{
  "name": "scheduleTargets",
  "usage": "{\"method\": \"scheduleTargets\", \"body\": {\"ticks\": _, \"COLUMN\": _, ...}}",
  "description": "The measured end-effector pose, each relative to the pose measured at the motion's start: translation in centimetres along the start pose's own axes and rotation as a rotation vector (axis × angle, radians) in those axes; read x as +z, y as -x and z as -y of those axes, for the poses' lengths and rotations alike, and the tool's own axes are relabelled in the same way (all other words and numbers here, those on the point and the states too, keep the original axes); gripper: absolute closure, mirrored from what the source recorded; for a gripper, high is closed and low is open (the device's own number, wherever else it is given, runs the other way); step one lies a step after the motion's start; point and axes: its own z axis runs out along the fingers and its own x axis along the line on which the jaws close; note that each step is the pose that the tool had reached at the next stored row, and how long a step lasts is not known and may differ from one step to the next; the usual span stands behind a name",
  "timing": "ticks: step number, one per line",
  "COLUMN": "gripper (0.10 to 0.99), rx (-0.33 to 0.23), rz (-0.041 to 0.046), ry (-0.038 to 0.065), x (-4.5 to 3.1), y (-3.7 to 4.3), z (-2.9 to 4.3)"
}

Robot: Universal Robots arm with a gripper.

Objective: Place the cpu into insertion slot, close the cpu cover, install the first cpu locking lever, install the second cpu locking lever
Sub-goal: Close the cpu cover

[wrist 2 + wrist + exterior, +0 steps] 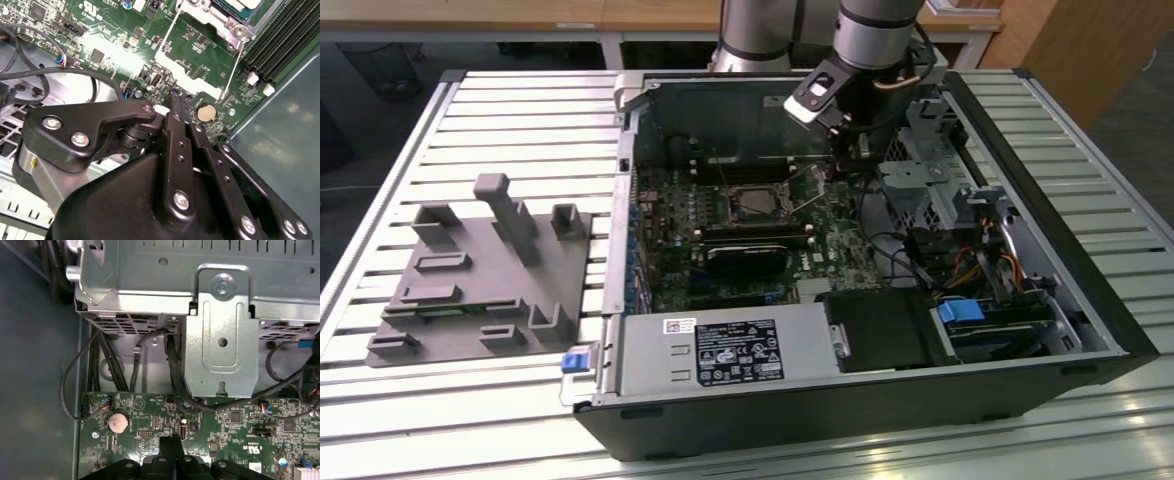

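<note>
Hovers with the claw (171, 444) pressed together, tips low over the green motherboard (235, 432), near the coin battery (206, 113). Sits to the exterior view's right of the insertion slot (754, 201), close but apart. Shows the cpu cover (231, 22) standing open beside that slot, a thin locking lever (231, 70) slanting up alongside, all inside the open computer case (881, 420) on the slatted desk (520, 110).
</note>
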Motion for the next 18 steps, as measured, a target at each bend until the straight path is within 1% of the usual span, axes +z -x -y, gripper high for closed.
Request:
{"method": "scheduleTargets", "body": {"ticks": 3, "gripper": 0.98, "rx": 0.0, "rz": -0.0008, "ry": -0.001, "x": 0.34, "y": -0.03, "z": 0.0}}
{"method": "scheduleTargets", "body": {"ticks": 8, "gripper": 0.98, "rx": 0.0, "rz": -0.0007, "ry": -0.001, "x": 0.48, "y": -0.04, "z": 0.12}}
{"method": "scheduleTargets", "body": {"ticks": 18, "gripper": 0.98, "rx": 0.0, "rz": -0.0007, "ry": -0.001, "x": 0.48, "y": -0.06, "z": 1.1}}
